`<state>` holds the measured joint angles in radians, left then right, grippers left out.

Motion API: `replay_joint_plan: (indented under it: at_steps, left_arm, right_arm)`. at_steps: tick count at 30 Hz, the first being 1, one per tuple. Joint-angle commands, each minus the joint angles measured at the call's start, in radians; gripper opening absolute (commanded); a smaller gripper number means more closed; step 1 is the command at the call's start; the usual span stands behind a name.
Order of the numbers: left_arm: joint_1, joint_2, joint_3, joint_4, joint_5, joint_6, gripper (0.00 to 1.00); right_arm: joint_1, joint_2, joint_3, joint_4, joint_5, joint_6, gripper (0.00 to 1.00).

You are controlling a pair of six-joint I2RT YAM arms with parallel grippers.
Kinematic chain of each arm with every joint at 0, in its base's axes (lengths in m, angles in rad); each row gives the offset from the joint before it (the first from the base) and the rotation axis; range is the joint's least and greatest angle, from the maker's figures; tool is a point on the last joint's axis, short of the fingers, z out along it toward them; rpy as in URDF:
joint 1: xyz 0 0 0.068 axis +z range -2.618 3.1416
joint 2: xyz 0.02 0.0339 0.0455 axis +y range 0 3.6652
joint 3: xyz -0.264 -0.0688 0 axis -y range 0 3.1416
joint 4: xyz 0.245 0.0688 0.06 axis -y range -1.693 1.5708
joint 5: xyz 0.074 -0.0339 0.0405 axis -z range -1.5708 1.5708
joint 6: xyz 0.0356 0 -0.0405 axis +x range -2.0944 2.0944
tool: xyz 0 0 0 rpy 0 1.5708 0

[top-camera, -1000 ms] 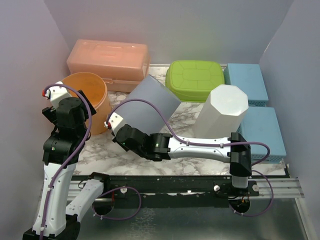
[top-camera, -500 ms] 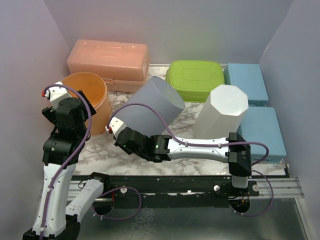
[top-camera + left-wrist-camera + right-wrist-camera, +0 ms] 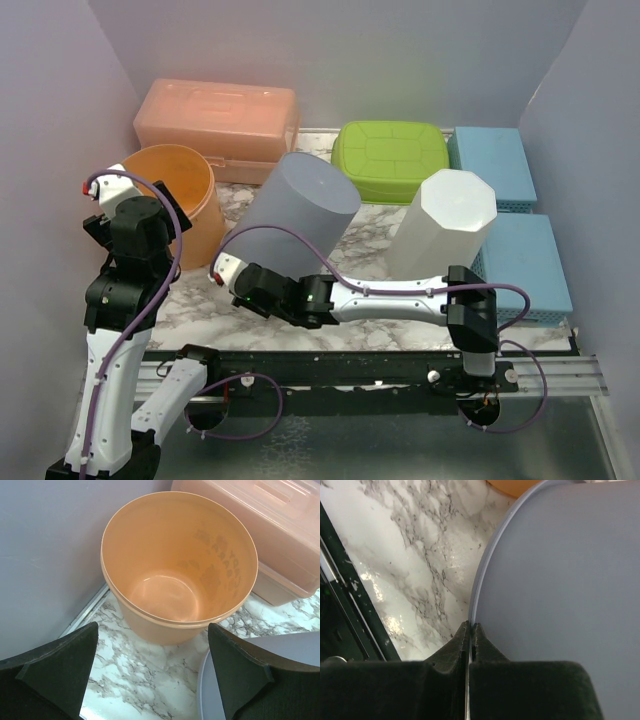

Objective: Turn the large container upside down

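While one grey container [image 3: 298, 220] leans: two blue boxes [image 3: 490, 165] [image 3: 522, 265].

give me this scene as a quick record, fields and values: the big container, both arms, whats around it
target: large grey cylindrical plastic container, tilted, flat closed end raised toward the back
right gripper: fingers shut on the container's low rim
left gripper: open, holding nothing, facing the orange plastic bucket, which is empty
surface: marble-pattern table top
nearby: white octagonal container, green lidded box, pink translucent lidded box
task state: mid-tilt, not resting upside down
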<state>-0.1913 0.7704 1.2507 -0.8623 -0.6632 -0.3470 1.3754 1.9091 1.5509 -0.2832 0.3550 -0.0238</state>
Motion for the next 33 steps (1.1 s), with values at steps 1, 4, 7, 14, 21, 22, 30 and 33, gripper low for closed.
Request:
replay_joint_plan:
  at_steps: [1, 4, 7, 14, 21, 22, 30, 33]
  left_arm:
    - [0.0, -0.02, -0.011, -0.006, -0.004, -0.006, 0.91]
    - [0.0, -0.015, -0.009, -0.013, -0.001, -0.007, 0.91]
    - [0.0, -0.01, -0.004, -0.02, 0.0, -0.013, 0.92]
    - [0.0, -0.008, -0.008, -0.02, 0.008, -0.017, 0.91]
    - [0.0, -0.01, -0.015, -0.019, 0.008, -0.021, 0.92]
    - [0.0, -0.009, -0.016, -0.02, 0.011, -0.021, 0.92]
    - [0.0, 0.001, -0.016, -0.023, 0.028, -0.022, 0.93]
    - [0.0, -0.002, -0.016, -0.025, 0.027, -0.023, 0.93]
  right_arm:
    - [0.0, 0.029, -0.031, -0.032, -0.031, -0.055, 0.01]
    - [-0.001, 0.046, -0.044, -0.026, -0.028, -0.052, 0.01]
    - [-0.001, 0.062, -0.053, -0.026, -0.021, -0.038, 0.01]
    - [-0.002, 0.103, -0.097, -0.009, 0.052, -0.025, 0.0]
    - [-0.03, 0.056, -0.118, -0.079, 0.032, 0.071, 0.11]
    - [-0.036, 0.035, -0.131, -0.073, 0.025, 0.098, 0.14]
    - [-0.045, -0.085, -0.129, -0.116, -0.005, 0.198, 0.46]
    - [-0.045, -0.197, -0.182, -0.01, -0.075, 0.199, 0.47]
